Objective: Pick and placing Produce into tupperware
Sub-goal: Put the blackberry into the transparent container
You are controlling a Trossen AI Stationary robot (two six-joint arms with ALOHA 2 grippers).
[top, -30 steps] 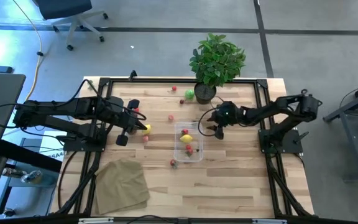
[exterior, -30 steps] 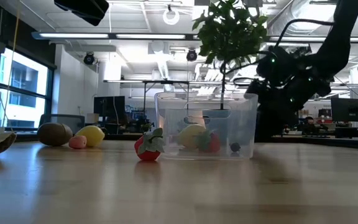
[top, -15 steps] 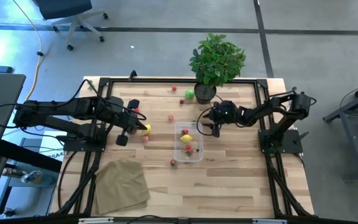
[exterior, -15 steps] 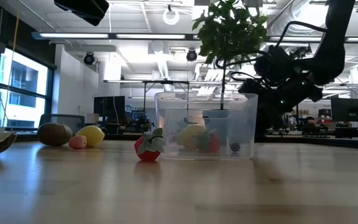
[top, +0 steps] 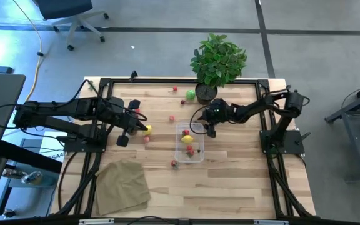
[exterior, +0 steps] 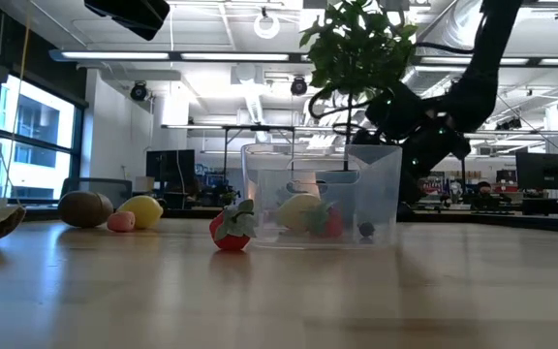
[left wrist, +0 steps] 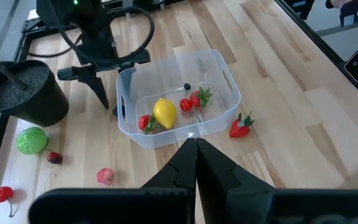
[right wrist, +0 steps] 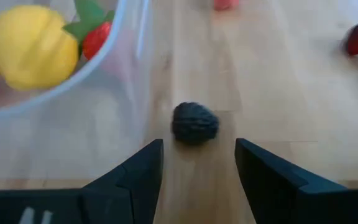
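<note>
The clear tupperware point(top: 190, 143) stands mid-table with a yellow lemon point(left wrist: 165, 112) and red strawberries point(left wrist: 193, 101) inside. A small dark round piece of produce point(right wrist: 194, 123) lies on the wood just outside its wall. My right gripper point(right wrist: 197, 163) is open and low beside that wall. Its fingers stand on either side of the dark piece, just short of it and clear of it. My left gripper point(left wrist: 196, 147) is shut with nothing in it and hangs high over the table's left half point(top: 135, 122). A loose strawberry point(exterior: 231, 229) rests on the wood near the tupperware.
A potted plant point(top: 217, 60) stands at the far edge, close behind my right arm. More produce lies about: a green piece point(left wrist: 31, 140), cherries point(left wrist: 4, 194), a pink piece point(left wrist: 105, 176), a lemon point(exterior: 141, 210) and a kiwi point(exterior: 85, 208). A tan cloth point(top: 122, 184) lies near left.
My right gripper has moved toward the table's left edge, closing in on the tupperware's wall. It has rolled a little and stayed open.
</note>
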